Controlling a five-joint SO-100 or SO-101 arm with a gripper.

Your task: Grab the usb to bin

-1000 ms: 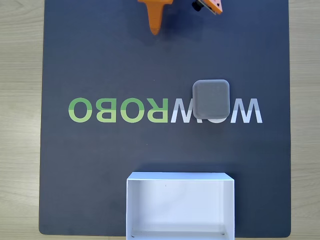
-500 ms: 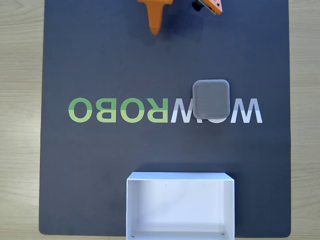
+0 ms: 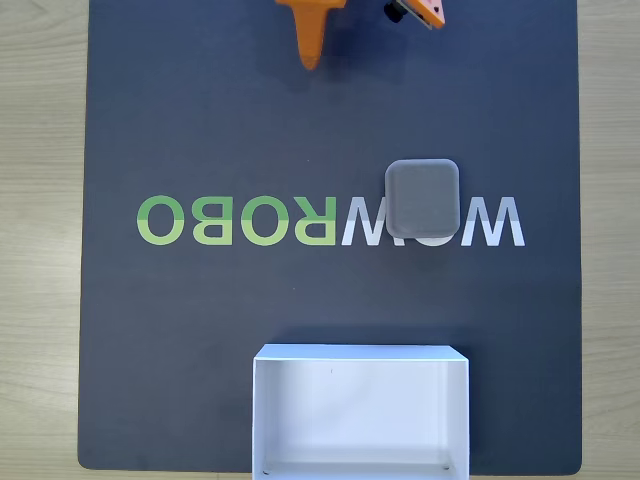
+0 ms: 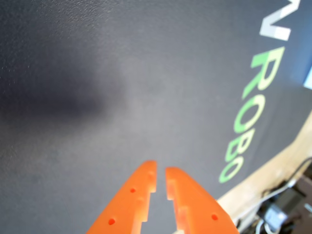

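The usb (image 3: 423, 198), a small flat grey square block with rounded corners, lies on the dark mat right of centre in the fixed view, over the white letters. The bin (image 3: 360, 353), a white shallow box with nothing in it, sits at the mat's bottom edge. My orange gripper (image 3: 312, 62) hangs at the top edge, up and to the left of the usb and well apart from it. In the wrist view the gripper (image 4: 161, 171) points at bare mat. Its two fingers stand almost together, with a thin slit and nothing between them.
A dark mat (image 3: 200, 120) with green and white lettering (image 3: 235, 220) covers most of the light wooden table (image 3: 40, 240). Another orange arm part (image 3: 420, 10) shows at the top edge. In the wrist view, cables (image 4: 285, 204) lie past the mat's edge.
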